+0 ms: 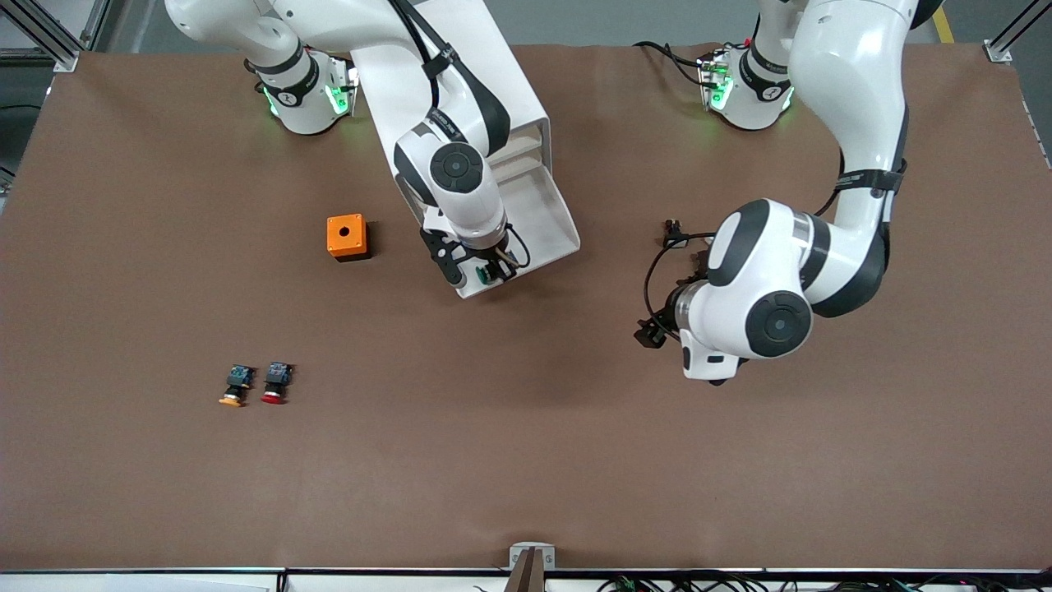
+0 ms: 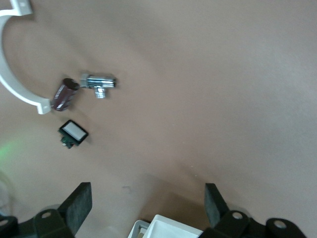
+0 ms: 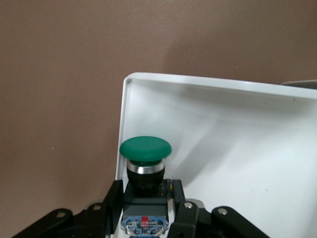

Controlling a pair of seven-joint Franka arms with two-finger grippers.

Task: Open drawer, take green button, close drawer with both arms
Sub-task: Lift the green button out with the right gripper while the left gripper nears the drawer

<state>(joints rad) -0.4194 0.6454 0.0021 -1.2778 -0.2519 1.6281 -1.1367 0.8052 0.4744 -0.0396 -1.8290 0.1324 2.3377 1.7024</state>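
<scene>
The white drawer stands pulled out of its white cabinet. My right gripper is down inside the drawer at the corner nearest the front camera. In the right wrist view my right gripper is shut on the black-and-blue body of the button, whose green cap points forward over the drawer floor, close to a side wall. My left gripper hangs over bare table toward the left arm's end. Its fingers stand wide open with nothing between them, as the left wrist view shows my left gripper.
An orange box with a round hole sits beside the drawer, toward the right arm's end. A yellow-capped button and a red-capped button lie nearer the front camera. A maroon cylinder, a chrome fitting and a small black part lie on the table.
</scene>
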